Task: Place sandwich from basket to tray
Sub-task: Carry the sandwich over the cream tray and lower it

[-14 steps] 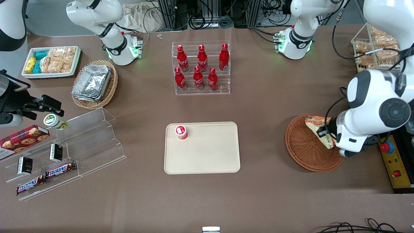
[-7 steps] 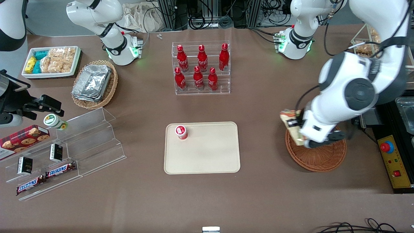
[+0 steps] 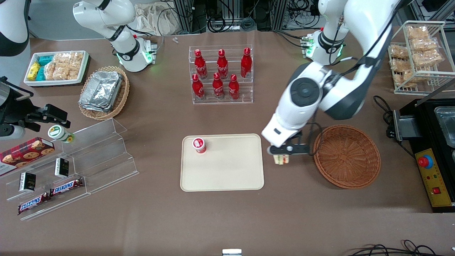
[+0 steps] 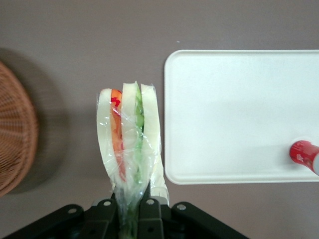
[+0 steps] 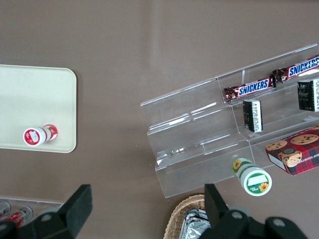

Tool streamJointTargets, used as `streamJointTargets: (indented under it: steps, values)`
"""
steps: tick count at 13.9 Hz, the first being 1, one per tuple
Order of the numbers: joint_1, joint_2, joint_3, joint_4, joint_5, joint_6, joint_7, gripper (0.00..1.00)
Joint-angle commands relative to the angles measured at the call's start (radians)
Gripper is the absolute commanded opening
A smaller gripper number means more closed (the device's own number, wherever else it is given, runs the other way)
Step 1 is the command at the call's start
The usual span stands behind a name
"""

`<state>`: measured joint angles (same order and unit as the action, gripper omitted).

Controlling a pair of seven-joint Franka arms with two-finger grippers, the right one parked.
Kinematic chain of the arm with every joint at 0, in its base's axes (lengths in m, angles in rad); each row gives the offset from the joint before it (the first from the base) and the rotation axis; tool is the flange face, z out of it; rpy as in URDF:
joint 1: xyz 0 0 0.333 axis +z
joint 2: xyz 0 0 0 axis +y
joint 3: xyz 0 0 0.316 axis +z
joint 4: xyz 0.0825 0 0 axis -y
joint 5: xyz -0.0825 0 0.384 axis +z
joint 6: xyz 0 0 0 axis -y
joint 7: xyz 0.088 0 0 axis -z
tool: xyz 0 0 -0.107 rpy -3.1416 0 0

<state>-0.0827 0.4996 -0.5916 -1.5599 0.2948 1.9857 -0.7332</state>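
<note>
Carrying stage, between basket and tray.
The gripper (image 3: 281, 156) is clamping the wrapped triangular sandwich (image 4: 130, 144) above the counter, clear of the reddish-brown wicker basket (image 3: 346, 155), just beside the beige rectangular tray (image 3: 227, 170); placing is left.

I see only the sandwich (image 3: 281, 159) tip under the gripper (image 3: 282, 153); the basket (image 4: 15, 134) beside it is edge-cropped.

Your left arm reached down over the table, its hand (image 3: 282, 156) pointing downward above bare table, fingers (image 4: 147, 209) clamped on the sandwich (image 4: 129, 144).
</note>
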Motion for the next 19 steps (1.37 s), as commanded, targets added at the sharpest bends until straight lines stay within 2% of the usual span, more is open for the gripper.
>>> streamJointTargets:
  steps: [1, 5, 11, 13, 15, 16, 19]
  values:
    - [-0.046, 0.098, 0.003, 0.024, 0.093, 0.065, -0.052, 0.13]
    - [-0.098, 0.213, 0.006, 0.024, 0.153, 0.165, -0.055, 0.13]
    - [-0.101, 0.286, 0.007, 0.026, 0.17, 0.205, -0.052, 0.15]
    - [-0.101, 0.298, 0.007, 0.026, 0.168, 0.205, -0.055, 0.26]
    - [-0.101, 0.303, 0.007, 0.026, 0.165, 0.206, -0.066, 0.67]
    - [-0.101, 0.303, 0.007, 0.026, 0.165, 0.205, -0.086, 1.0]
    - [-0.095, 0.293, 0.007, 0.024, 0.156, 0.203, -0.134, 1.0]
